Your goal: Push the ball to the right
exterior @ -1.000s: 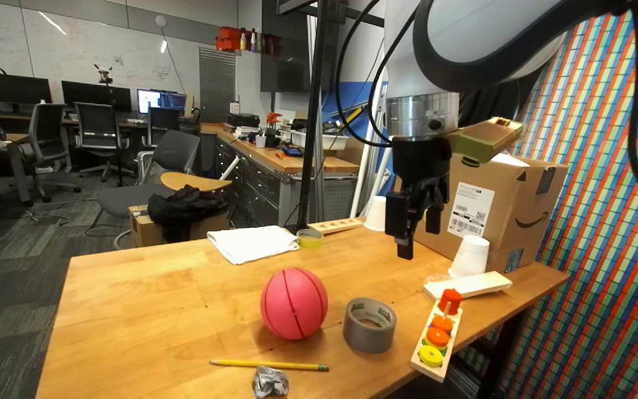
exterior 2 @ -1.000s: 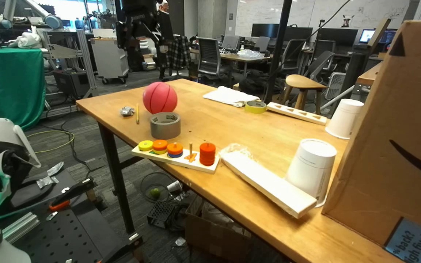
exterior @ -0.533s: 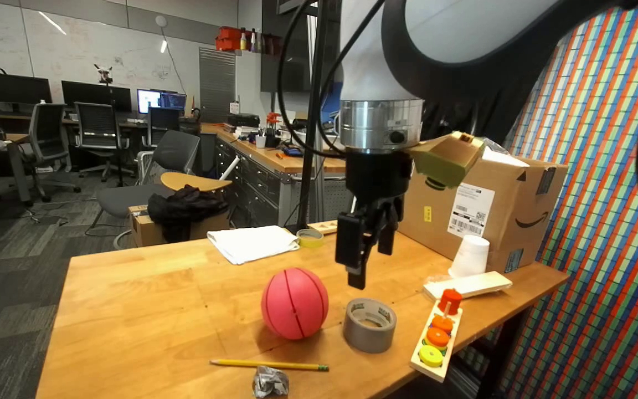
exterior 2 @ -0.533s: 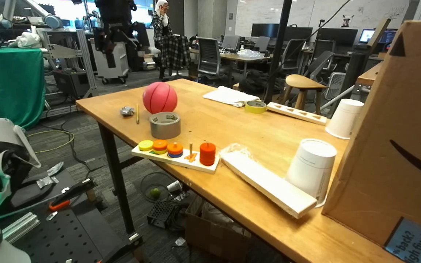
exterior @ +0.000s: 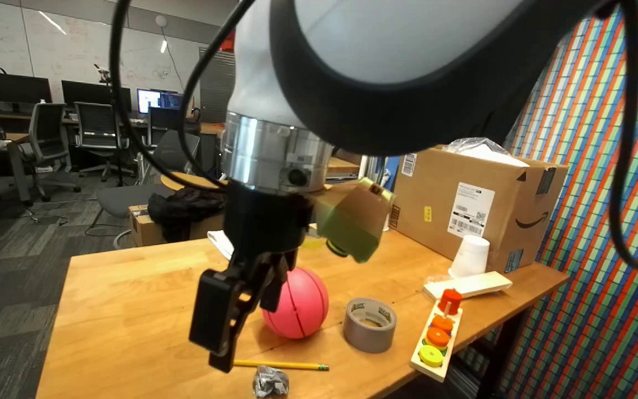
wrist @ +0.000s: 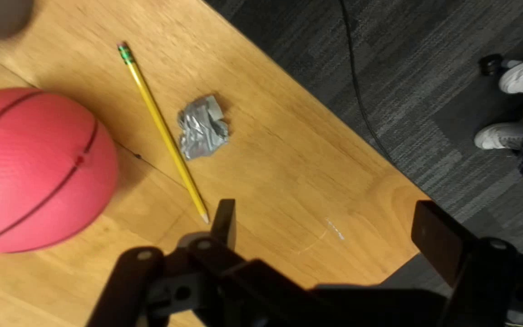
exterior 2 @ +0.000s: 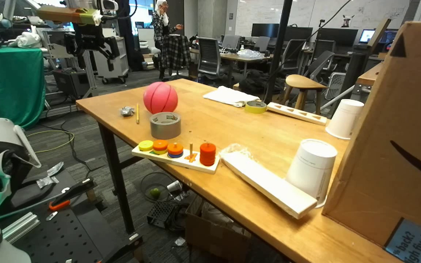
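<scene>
Swung gripper twd 8 o'clock in ext. view, w/ fingers wide apart, empty; lower at 9 o'clock of ball, nudge gently.

Pink-red ball on wooden table, grey tape roll just beside it, black pincer in mid-air

Table in 3 views, wrist view downward
</scene>
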Controlling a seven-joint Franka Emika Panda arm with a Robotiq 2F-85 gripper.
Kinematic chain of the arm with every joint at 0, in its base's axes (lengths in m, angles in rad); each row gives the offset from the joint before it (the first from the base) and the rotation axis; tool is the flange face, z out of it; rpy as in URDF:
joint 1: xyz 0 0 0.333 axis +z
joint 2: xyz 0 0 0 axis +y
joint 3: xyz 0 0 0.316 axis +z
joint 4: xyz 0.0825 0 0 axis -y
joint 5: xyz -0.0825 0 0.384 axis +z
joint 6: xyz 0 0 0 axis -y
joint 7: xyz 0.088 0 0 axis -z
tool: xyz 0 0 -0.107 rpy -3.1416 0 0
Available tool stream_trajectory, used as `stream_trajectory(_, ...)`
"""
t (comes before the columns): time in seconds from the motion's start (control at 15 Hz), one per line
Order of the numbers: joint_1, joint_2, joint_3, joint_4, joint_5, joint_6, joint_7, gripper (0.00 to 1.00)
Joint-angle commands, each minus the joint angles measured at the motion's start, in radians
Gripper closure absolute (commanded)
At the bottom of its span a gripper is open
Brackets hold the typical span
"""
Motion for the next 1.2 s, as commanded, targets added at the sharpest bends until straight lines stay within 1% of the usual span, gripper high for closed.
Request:
stream_trajectory(0.0,0.007,0.15,0.011,0.107,0.017,0.038,-0.077,0.0)
stream_trajectory(0.27,-0.014,0.292,0.008,0.205,0.003,0.001,-0.097,0.0)
stream_trajectory(0.47,-0.042,0.366,-0.001,0.267,0.018,-0.038,-0.104,0.0)
stream_trajectory(0.67,-0.086,0.416,-0.023,0.318,0.025,-0.13,-0.102,0.0)
stream_trajectory(0.8,-0.128,0.422,-0.052,0.328,0.035,-0.208,-0.093,0.0)
stream_trajectory(0.93,-0.162,0.407,-0.095,0.319,0.0,-0.253,-0.051,0.0)
stream_trajectory(1.0,-0.176,0.39,-0.119,0.306,-0.02,-0.252,-0.021,0.0)
stream_trajectory(1.13,-0.207,0.323,-0.161,0.267,-0.049,-0.202,0.024,0.0)
